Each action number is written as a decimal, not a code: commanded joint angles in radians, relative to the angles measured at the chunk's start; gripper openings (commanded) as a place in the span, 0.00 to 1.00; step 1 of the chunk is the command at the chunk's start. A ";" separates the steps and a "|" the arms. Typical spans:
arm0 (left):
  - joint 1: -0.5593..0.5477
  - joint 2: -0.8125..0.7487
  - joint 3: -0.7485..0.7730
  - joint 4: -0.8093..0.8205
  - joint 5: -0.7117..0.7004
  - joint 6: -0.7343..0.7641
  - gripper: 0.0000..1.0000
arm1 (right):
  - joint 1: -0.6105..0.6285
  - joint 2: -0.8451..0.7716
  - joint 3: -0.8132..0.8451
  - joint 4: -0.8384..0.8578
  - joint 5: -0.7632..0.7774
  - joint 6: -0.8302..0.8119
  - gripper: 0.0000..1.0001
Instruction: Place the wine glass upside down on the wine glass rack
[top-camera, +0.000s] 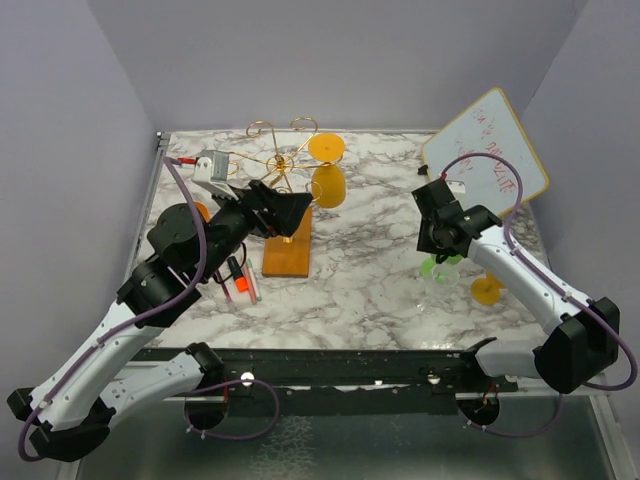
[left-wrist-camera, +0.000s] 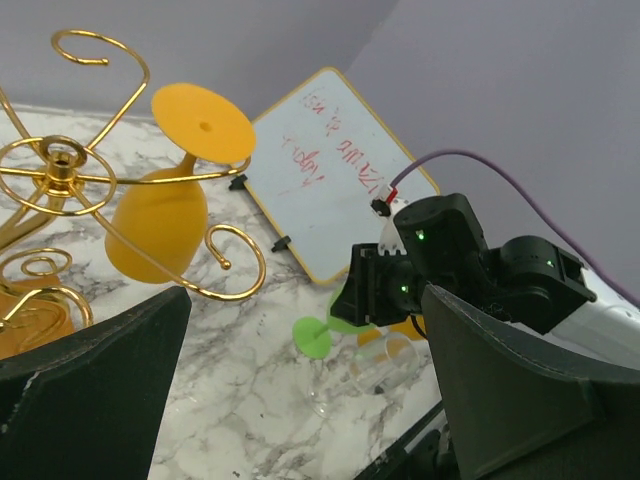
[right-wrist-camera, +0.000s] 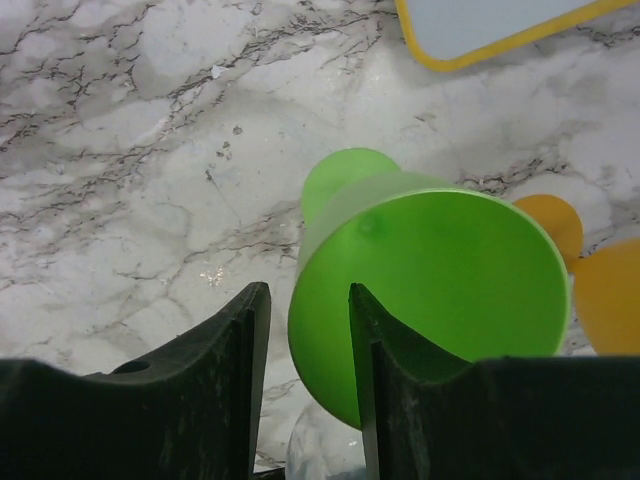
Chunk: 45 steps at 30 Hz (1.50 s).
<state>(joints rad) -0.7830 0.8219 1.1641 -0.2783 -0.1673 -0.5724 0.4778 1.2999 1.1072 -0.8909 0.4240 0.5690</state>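
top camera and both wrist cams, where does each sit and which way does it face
Top: high behind the robot, looking down on the table; left arm and right arm show.
Left wrist: on the left arm, looking across past the rack to the whiteboard; its fingers frame the bottom.
Right wrist: on the right arm, looking down at the green glass; its fingers at the bottom.
Shared: top and left wrist both show rack and whiteboard.

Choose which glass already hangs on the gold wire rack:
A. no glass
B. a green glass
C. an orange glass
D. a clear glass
C: the orange wine glass hangs bowl-down from a curled arm of the gold rack, with its round foot on top.
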 joint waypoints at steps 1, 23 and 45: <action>-0.004 -0.020 -0.026 -0.013 0.101 -0.052 0.99 | 0.000 -0.016 -0.002 0.050 0.045 -0.035 0.41; -0.004 0.111 0.095 0.086 0.268 -0.203 0.99 | 0.000 -0.367 0.025 0.567 -0.190 -0.081 0.01; -0.003 0.304 0.039 0.532 0.071 -0.614 0.99 | -0.001 -0.574 -0.124 1.230 -0.383 0.180 0.01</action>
<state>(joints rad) -0.7830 1.0920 1.2346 0.1333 -0.0750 -1.0767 0.4778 0.7403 1.0130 0.2203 0.0925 0.6781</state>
